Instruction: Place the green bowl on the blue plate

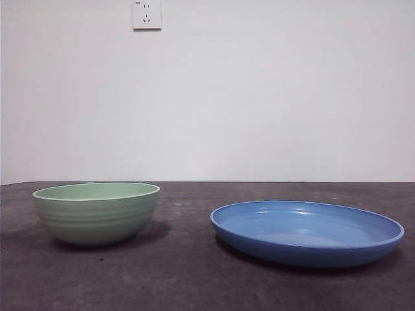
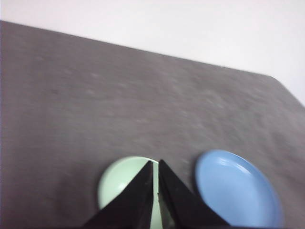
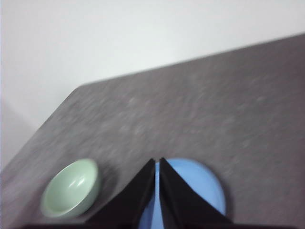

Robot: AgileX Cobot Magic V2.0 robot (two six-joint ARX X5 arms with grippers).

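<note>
Left gripper (image 2: 156,164): its two black jaws are drawn together with only a thin slit between them, gripping nothing; it hangs high above the table, pointing forward, well short of the bowl.
Right gripper (image 3: 157,162): its jaws are likewise nearly touching at the tips and hold nothing; it hangs high above the table, pointing forward, well short of the plate.
Green bowl: the pale mint-green round glossy bowl (image 1: 97,210) with faint ribs on its outside stands upright on the table, beside the plate and apart from it, with bare tabletop between them.
Blue plate: the wide, shallow, glossy medium-blue round plate (image 1: 305,232) with a raised sloping rim lies flat on the table, with nothing on it.
Table: a dark grey, slightly mottled tabletop (image 1: 188,272) carries both dishes.
Background: a plain white wall (image 1: 259,97) with a white power socket (image 1: 146,14) high up.
</note>
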